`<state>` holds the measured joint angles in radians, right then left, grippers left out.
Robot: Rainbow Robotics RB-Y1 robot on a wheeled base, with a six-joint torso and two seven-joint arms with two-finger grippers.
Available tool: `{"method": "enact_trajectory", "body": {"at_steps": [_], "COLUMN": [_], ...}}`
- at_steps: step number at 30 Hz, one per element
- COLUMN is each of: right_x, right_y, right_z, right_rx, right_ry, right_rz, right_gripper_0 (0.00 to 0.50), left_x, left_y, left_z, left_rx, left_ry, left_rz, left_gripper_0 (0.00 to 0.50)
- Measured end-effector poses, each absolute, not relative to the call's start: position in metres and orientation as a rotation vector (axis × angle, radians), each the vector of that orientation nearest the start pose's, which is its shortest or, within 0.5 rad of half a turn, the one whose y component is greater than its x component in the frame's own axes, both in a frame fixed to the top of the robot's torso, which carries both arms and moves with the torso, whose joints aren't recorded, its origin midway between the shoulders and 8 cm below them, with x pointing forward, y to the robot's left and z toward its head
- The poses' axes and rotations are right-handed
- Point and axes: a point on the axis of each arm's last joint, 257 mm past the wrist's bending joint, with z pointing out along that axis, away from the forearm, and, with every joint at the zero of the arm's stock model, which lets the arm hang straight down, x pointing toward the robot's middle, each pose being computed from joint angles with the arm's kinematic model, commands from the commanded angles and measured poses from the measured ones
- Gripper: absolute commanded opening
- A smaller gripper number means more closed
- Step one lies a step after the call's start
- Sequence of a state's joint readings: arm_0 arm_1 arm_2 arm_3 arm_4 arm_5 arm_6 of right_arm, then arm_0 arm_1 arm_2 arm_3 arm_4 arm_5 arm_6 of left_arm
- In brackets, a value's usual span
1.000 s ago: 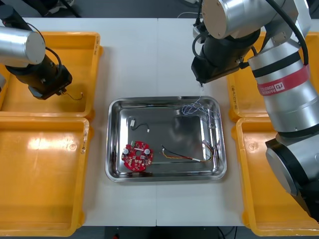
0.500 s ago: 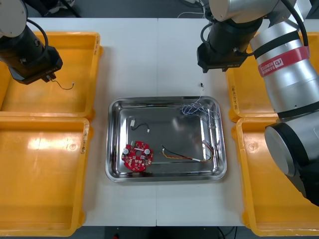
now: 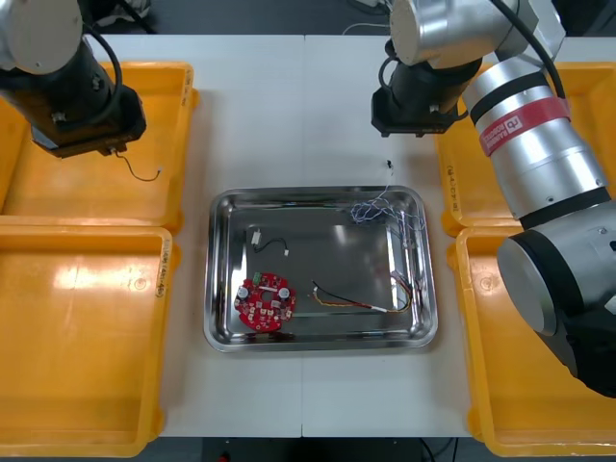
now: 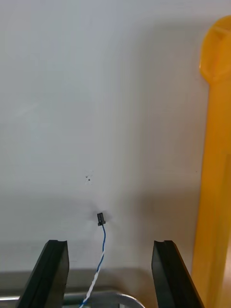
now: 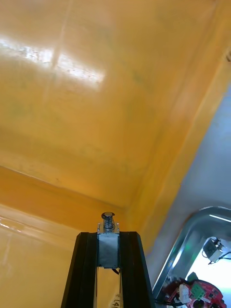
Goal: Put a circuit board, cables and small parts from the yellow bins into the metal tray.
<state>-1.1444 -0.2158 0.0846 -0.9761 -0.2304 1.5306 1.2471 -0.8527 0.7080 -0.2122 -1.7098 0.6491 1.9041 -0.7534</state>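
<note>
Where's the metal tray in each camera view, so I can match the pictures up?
Front view: metal tray at centre, between the yellow bins.
Right wrist view: its rim between the fingers of the open right end effector.
Left wrist view: its corner beside the left end effector, which grips a small metal part.
Landmarks: blue and white cable links front and right wrist; red circuit board, front and left wrist.

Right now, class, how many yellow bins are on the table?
4: left far bin, left near bin, right far bin, partly covered, and right near bin. No others seem hidden.
</note>
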Motion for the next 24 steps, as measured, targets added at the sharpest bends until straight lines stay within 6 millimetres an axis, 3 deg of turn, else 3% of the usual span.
{"method": "enact_trajectory", "body": {"at_steps": [6, 17, 24], "right_x": [0.626, 0.635, 0.639], "right_y": [-0.132, -0.128, -0.138], "right_z": [-0.159, -0.162, -0.172], "right_rx": [-0.004, 0.034, 0.053], "right_ry": [2.606, 2.561, 2.538], "right_rz": [-0.021, -0.027, -0.052], "right_gripper_0": [0.500, 0.500, 0.500], "left_x": [0.510, 0.501, 0.490], "left_y": [0.233, 0.142, 0.093], "left_z": [-0.118, -0.159, -0.179], "left_rx": [-0.308, -0.063, -0.149], "left_ry": [2.613, 2.617, 2.605], "left_rz": [0.059, 0.044, -0.041], "left_gripper_0": [0.000, 0.000, 0.000]}}
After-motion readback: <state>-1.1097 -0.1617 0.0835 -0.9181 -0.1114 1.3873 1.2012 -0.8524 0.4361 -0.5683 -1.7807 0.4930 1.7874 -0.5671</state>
